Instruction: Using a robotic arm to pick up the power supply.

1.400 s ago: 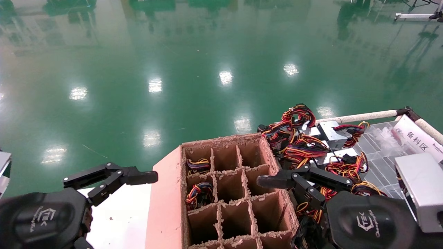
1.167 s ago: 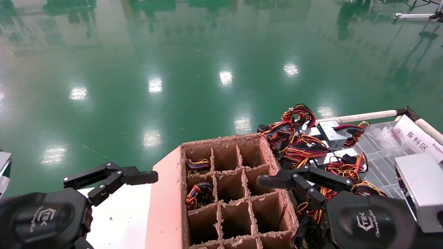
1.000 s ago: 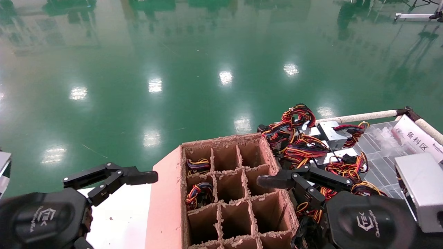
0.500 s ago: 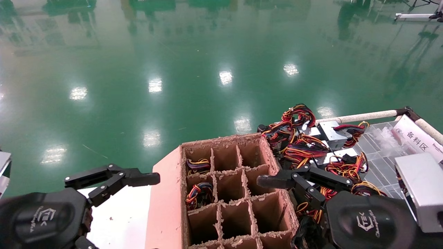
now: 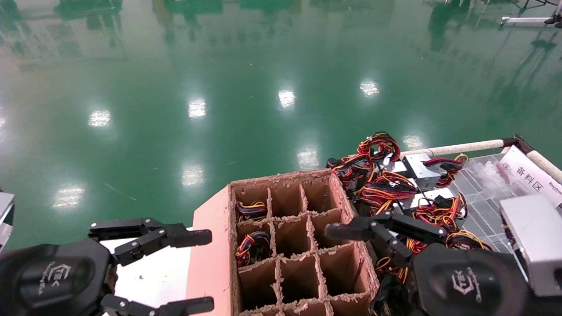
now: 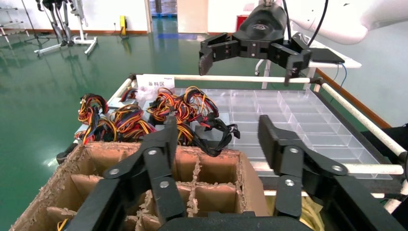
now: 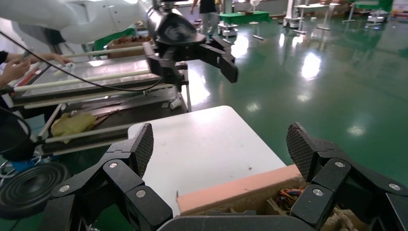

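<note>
The right gripper, fingers spread and empty, hovers between a divided cardboard box and the power supplies heaped on a clear-tray cart; the left gripper hangs spread over a white table.

2 grippers: left gripper at 8 o'clock, right gripper at 5 o'clock, both spread wide. 1 cardboard divider box; 2 cells hold wire bundles. 1 clear tray at 3 o'clock. Power supplies tangled, exact count unclear.
</note>
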Robot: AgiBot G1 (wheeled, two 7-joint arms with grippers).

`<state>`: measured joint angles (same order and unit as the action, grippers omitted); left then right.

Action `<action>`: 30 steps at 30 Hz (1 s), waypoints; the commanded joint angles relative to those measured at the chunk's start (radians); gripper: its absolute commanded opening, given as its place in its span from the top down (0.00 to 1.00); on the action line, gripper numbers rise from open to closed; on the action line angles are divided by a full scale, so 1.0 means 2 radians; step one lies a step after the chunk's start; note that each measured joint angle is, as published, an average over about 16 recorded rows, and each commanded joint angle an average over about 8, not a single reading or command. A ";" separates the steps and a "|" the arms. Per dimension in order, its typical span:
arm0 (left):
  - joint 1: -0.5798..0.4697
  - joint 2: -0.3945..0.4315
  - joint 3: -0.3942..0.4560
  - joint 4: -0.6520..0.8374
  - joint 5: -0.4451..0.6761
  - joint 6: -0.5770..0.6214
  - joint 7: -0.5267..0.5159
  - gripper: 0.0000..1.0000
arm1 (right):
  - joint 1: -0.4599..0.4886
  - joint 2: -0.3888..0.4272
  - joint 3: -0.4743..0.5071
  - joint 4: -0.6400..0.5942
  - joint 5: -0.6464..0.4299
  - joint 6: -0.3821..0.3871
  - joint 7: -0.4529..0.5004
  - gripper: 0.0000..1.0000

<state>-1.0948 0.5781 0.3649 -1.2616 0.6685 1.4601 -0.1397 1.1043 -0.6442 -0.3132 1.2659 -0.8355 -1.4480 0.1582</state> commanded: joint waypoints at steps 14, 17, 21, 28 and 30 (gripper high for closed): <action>0.000 0.000 0.000 0.000 0.000 0.000 0.000 1.00 | 0.106 -0.135 -0.087 -0.097 -0.204 0.071 -0.083 0.01; 0.000 0.000 0.000 0.000 0.000 0.000 0.000 1.00 | 0.124 -0.168 -0.102 -0.131 -0.233 0.084 -0.110 0.17; 0.000 0.000 0.000 0.000 0.000 0.000 0.000 1.00 | 0.142 -0.208 -0.117 -0.177 -0.263 0.104 -0.148 0.66; 0.000 0.000 0.000 0.000 0.000 0.000 0.000 1.00 | 0.170 -0.261 -0.137 -0.233 -0.309 0.143 -0.222 1.00; 0.000 0.000 0.000 0.000 0.000 0.000 0.000 1.00 | 0.176 -0.271 -0.141 -0.243 -0.320 0.151 -0.240 1.00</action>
<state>-1.0949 0.5781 0.3652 -1.2614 0.6684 1.4601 -0.1396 1.4530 -1.1763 -0.5948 0.7850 -1.4690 -1.1579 -0.3040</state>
